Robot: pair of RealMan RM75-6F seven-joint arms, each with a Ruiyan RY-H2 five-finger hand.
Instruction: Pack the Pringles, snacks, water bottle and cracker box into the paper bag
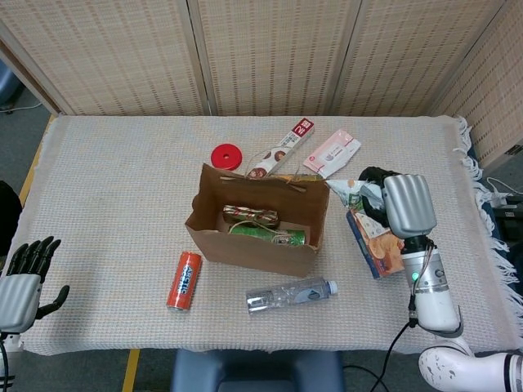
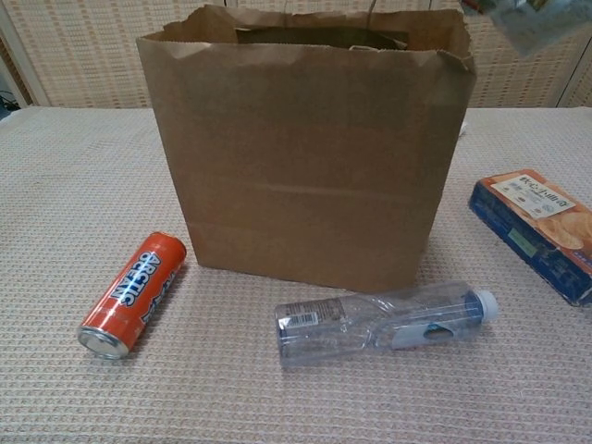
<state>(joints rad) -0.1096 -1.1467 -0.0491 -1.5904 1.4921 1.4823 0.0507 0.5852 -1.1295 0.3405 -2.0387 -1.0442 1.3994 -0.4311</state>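
The brown paper bag (image 1: pixel 245 245) stands open mid-table; a green can (image 1: pixel 268 232) and a wrapped snack (image 1: pixel 249 214) lie inside. My right hand (image 1: pixel 407 204) hangs raised to the right of the bag and grips a crumpled snack packet (image 1: pixel 355 193) near the bag's top right corner. In the chest view only the packet (image 2: pixel 532 20) shows, at the top edge. Below the hand the cracker box (image 1: pixel 377 249) (image 2: pixel 536 231) lies flat. The water bottle (image 1: pixel 291 294) (image 2: pixel 379 319) lies in front of the bag (image 2: pixel 305 157). My left hand (image 1: pixel 23 278) hangs open over the table's lower left.
An orange drink can (image 1: pixel 184 280) (image 2: pixel 132 294) lies left of the bottle. Behind the bag sit a red lid (image 1: pixel 225 157), a long red-and-white snack box (image 1: pixel 283 148) and a pink-and-white pack (image 1: pixel 333 153). Woven screens close off the back.
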